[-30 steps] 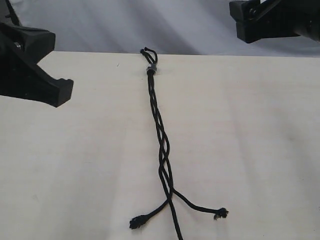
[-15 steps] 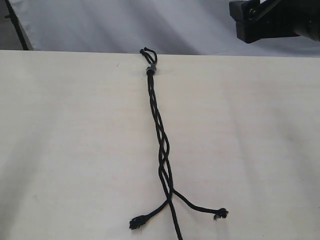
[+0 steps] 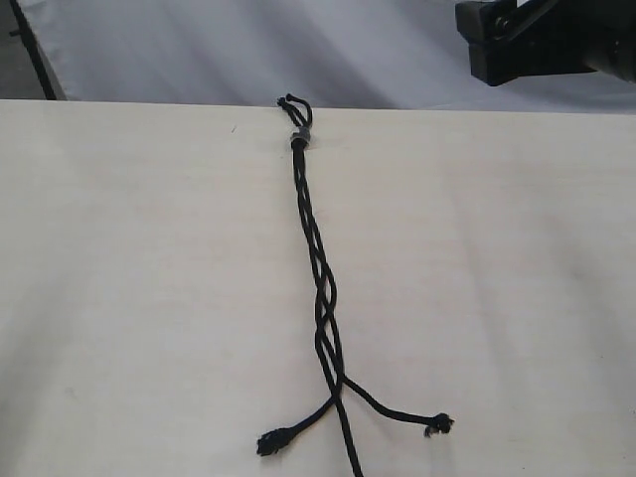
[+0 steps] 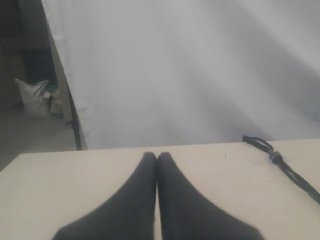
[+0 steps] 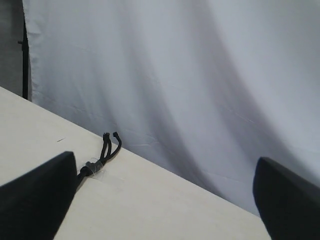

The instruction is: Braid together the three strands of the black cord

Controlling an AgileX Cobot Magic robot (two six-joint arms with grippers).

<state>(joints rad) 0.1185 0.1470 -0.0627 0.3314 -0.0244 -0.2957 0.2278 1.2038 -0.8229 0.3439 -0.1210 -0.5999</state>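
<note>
The black cord (image 3: pixel 320 278) lies along the middle of the pale table (image 3: pixel 139 298). Its knot with small loops and a grey band (image 3: pixel 300 138) sits at the far edge. Below the knot the three strands are interlaced to about (image 3: pixel 336 383), then splay. One frayed end lies left (image 3: pixel 270 443), one right (image 3: pixel 439 424), and the middle strand (image 3: pixel 350 457) runs off the bottom edge. My left gripper (image 4: pixel 156 156) is shut and empty, left of the cord's knot (image 4: pixel 274 157). My right gripper (image 5: pixel 164 165) is open and empty high above the table, to the right of the cord.
A white cloth backdrop (image 3: pixel 199 50) hangs behind the table's far edge. The right arm's black body (image 3: pixel 542 40) hangs at the upper right. A dark pole (image 3: pixel 35 50) stands at the far left, and a pale bag (image 4: pixel 32 97) lies on the floor beyond the table.
The left arm, at the upper left of the exterior view a second ago, has drawn out of that view. The cord and the right arm have not moved.
</note>
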